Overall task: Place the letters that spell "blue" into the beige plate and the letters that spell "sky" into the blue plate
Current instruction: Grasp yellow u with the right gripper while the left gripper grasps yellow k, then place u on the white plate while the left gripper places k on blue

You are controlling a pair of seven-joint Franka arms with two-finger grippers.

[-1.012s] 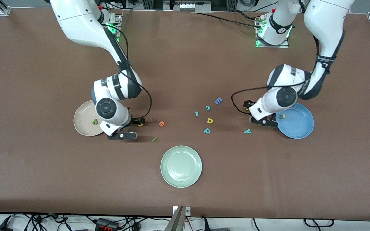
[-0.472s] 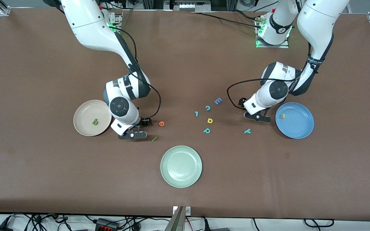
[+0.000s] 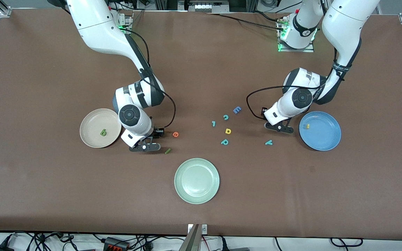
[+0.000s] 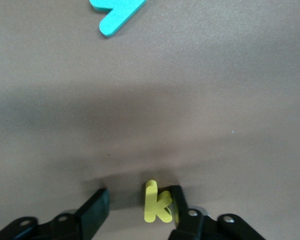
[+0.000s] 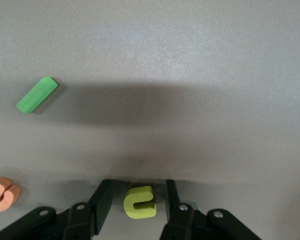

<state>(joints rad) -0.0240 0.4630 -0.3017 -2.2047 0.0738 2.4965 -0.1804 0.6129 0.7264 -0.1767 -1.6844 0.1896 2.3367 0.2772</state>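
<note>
Right gripper (image 5: 137,205) straddled the yellow u (image 5: 140,202) lying mid-table, just beside the beige plate (image 3: 90,120), jaws apart, not yet pinching. Left gripper (image 4: 140,210) bracketed the yellow k (image 4: 156,202) near the blue plate (image 3: 326,141), one finger touching, ready to lift.

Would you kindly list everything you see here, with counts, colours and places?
table: one, brown.
beige plate: one, toward the right arm's end; holds the green b.
blue plate: one, toward the left arm's end; holds one small yellow letter.
green plate: one, pale, nearest the front camera.
orange e, green bar: one each, beside the right gripper.
Mid-table: teal hook, teal c, teal p, yellow d-shape, blue E.
teal y: one, between teal p and blue plate.
right gripper: jaws open around the yellow u.
left gripper: jaws open, yellow k against one.
</note>
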